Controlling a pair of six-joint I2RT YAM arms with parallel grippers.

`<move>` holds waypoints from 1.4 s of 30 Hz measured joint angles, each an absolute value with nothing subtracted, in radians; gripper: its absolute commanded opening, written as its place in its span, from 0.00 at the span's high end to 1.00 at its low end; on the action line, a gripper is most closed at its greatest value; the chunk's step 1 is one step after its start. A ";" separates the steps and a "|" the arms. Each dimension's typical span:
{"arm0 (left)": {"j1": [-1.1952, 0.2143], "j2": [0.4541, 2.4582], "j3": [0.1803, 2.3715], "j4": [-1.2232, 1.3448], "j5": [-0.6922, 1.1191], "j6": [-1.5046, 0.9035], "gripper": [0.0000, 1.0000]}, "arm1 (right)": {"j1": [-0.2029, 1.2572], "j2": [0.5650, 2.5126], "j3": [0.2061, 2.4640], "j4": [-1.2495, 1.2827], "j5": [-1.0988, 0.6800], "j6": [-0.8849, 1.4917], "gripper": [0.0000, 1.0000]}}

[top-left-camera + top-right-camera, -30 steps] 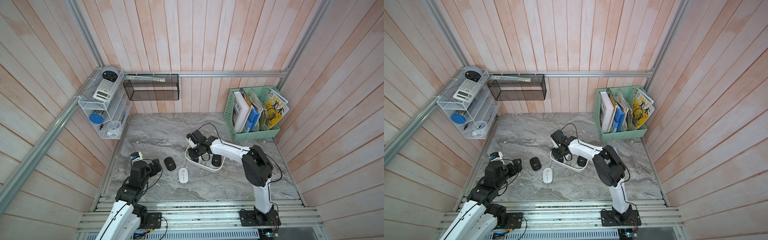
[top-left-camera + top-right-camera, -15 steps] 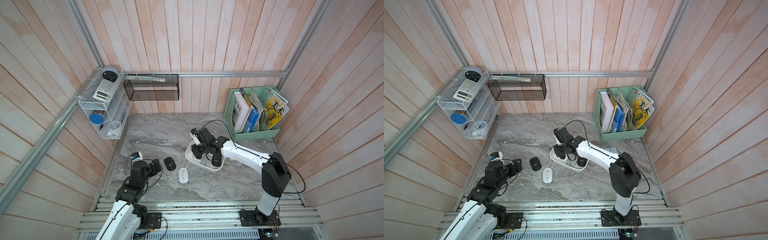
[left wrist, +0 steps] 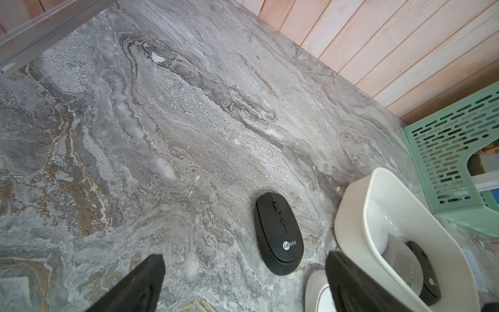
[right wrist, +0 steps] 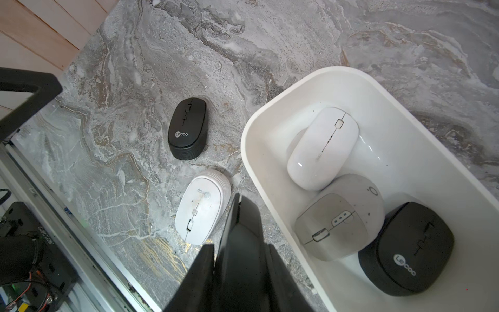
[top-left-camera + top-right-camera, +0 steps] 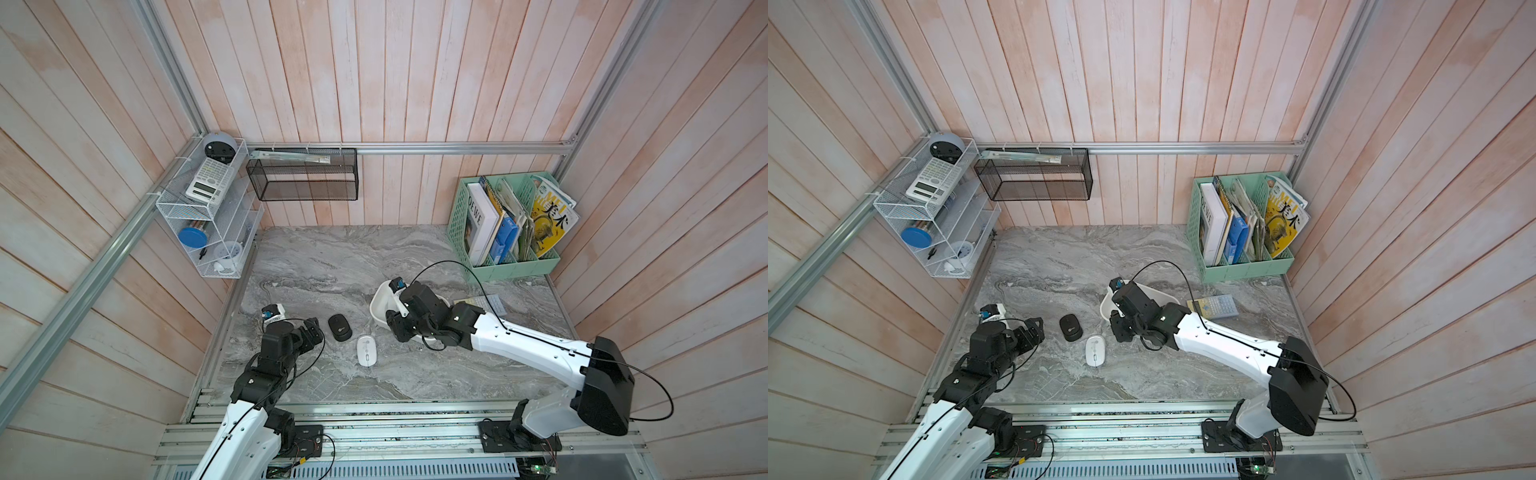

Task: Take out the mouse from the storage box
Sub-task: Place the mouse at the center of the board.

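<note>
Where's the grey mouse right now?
In the right wrist view, the grey mouse lies inside the white storage box, between a white mouse and a black mouse.

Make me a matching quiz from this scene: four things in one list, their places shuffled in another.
Things:
1 grey mouse
2 ribbed white mouse
3 yellow and pale-blue calculator
4 white calculator

Places:
A wall wire shelf
B table, beside the black mouse
C inside the storage box
D table, before the green file holder

Pairs: 1-C, 2-B, 3-D, 4-A.
</note>
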State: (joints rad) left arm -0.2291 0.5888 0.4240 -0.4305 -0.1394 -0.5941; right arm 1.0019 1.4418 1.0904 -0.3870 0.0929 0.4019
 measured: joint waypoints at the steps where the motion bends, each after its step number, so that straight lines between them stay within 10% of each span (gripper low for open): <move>1: -0.229 0.589 0.424 -0.430 -0.139 -0.595 0.01 | 1.012 1.425 1.071 -0.381 0.098 0.411 0.83; 42: -0.229 0.586 0.424 -0.427 -0.147 -0.595 0.01 | 1.137 1.515 0.683 0.115 0.107 0.764 0.77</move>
State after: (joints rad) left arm -0.2291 0.5861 0.4240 -0.4267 -0.1467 -0.5945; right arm 1.1366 1.5154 0.6830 0.1150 0.1070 0.7639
